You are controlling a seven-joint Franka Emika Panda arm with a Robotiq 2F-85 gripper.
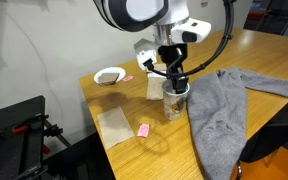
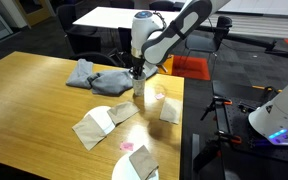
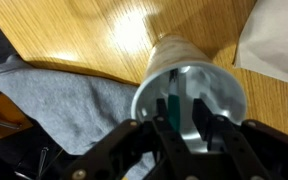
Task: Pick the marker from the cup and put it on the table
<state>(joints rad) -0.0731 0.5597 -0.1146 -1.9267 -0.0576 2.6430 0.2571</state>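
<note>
Hanging straight down over the white paper cup (image 3: 184, 60), the Robotiq gripper (image 3: 190, 120) has its two dark fingers (image 3: 216, 130) dipped inside the rim. The jaws are drawn partway together with a gap between them; the wrist view does not show whether they pinch anything.

The green marker (image 3: 166, 106) stands inside the cup, close against the finger on the picture's left side and directly below the wrist. Its long axis is roughly upright, in line with the fingers (a straight lift looks like the move this calls for, once the grip is sure). Nothing else can be made out in the cup.

In an exterior view the cup stands upright on the light-brown wooden table (image 1: 259, 50), and its wall hides the marker. A crumpled grey cloth (image 1: 224, 105) lies just beside the cup on one side. On the other side a brown paper napkin (image 1: 114, 122) lies flat near the table's edge, with a small pink packet (image 1: 144, 130) near it.

Farther off sits a shallow white dish (image 1: 97, 76) with something brownish in it, too small to name. Bare wood between the cup and the napkin looks like the nearest open spot for setting the marker down.
</note>
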